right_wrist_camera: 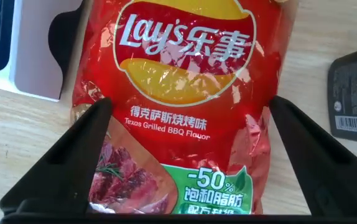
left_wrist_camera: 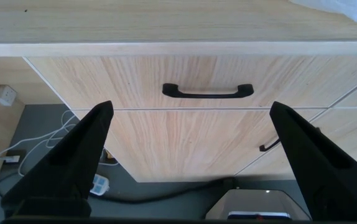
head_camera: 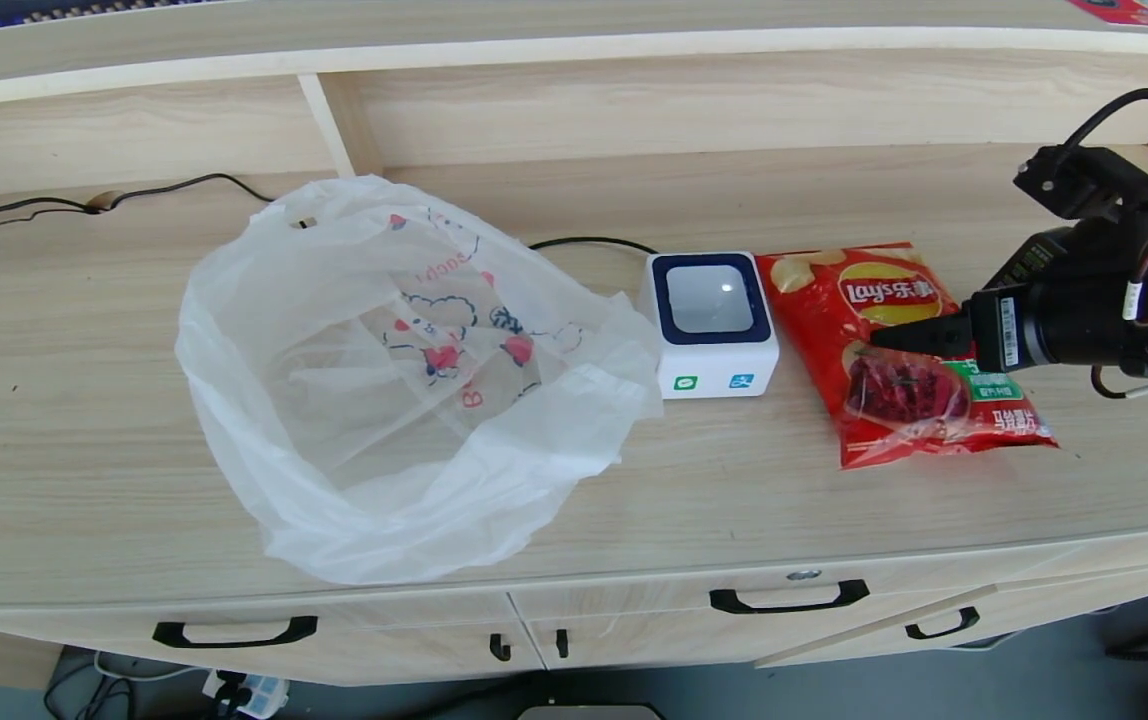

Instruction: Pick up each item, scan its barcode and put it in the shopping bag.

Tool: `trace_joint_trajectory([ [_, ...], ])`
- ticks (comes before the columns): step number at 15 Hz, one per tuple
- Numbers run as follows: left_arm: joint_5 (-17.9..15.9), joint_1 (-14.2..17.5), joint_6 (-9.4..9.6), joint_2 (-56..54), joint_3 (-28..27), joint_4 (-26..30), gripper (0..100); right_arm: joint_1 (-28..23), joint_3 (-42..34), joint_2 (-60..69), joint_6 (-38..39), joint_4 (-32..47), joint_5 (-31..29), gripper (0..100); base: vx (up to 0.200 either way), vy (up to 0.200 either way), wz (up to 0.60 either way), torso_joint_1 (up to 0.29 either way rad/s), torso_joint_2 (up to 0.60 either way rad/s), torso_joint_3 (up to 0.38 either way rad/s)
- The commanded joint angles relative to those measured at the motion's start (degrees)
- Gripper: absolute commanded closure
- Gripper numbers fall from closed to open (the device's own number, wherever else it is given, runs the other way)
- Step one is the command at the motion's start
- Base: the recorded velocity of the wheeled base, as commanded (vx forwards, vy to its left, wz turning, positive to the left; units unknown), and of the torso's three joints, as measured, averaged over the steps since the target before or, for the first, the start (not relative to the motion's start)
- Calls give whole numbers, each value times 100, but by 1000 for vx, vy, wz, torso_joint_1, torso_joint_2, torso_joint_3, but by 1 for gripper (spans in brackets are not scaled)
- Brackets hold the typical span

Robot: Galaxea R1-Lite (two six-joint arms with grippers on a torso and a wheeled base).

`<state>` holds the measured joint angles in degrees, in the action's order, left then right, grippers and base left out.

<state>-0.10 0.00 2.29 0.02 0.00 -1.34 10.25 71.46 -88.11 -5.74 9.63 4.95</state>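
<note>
Several black-handled drawers line the counter's near edge. The left gripper hangs before one of them, fingers spread wide on nothing. On the counter's left, the shopping bag lies slumped, mouth gaping, its printed wall showing through. A white scanner stands just beside it, between it and the red chip bag. The right gripper hovers over the chips, fingers spread to either side. A black cable runs behind the scanner.

Red chip bag flat beside scanner — shopping bag (translucent) open.
</note>
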Motion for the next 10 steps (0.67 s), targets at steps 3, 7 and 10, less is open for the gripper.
trace_joint_trajectory([
  [3,1,0,-1,-2,0,-7,0,-6,-176,-66,12,4,-64,0,0,0,0,0,0,0],
  [7,1,0,-18,-2,0,-7,0,232,-53,-83,3,21,-117,0,0,0,0,0,0,0],
  [10,1,0,70,-2,0,-15,0,240,-80,-224,3,136,-170,0,0,0,0,0,0,0],
])
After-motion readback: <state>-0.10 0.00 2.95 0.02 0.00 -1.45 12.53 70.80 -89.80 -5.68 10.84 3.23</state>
